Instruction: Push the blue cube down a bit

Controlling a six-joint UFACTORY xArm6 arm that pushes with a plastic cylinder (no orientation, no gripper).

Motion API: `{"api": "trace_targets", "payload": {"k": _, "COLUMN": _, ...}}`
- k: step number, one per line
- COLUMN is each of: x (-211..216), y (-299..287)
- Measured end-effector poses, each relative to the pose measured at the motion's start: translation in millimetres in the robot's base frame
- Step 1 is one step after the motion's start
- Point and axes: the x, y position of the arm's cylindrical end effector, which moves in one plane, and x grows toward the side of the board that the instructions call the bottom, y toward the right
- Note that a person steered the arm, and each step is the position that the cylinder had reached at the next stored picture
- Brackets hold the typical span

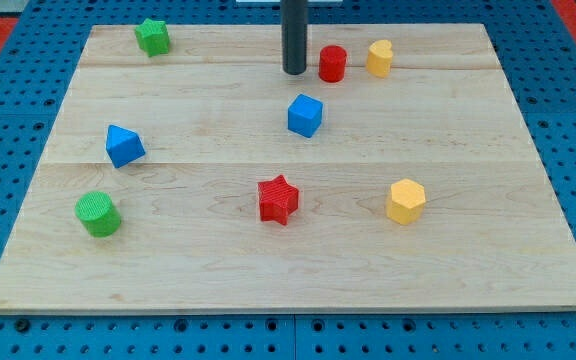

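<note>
Green cylinder [98, 214] lies nearest the view's bottom, well apart from my tip [295, 72]. My tip stands bare, touching nothing, just above the blue cube [305, 115], red cylinder [332, 64] beside it.

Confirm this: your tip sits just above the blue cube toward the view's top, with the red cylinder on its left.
One detail is wrong. In the camera view my tip does sit just above the blue cube toward the view's top, but the red cylinder is on its right, not its left.
</note>
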Motion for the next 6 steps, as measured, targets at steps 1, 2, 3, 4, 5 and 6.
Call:
{"api": "trace_targets", "payload": {"k": 1, "x": 0, "y": 31}}
{"api": "trace_targets", "payload": {"k": 2, "x": -5, "y": 60}}
{"api": "trace_targets", "payload": {"k": 3, "x": -4, "y": 77}}
{"api": "trace_targets", "payload": {"k": 4, "x": 58, "y": 18}}
{"api": "trace_targets", "payload": {"k": 5, "x": 134, "y": 20}}
{"api": "trace_targets", "payload": {"k": 6, "x": 183, "y": 19}}
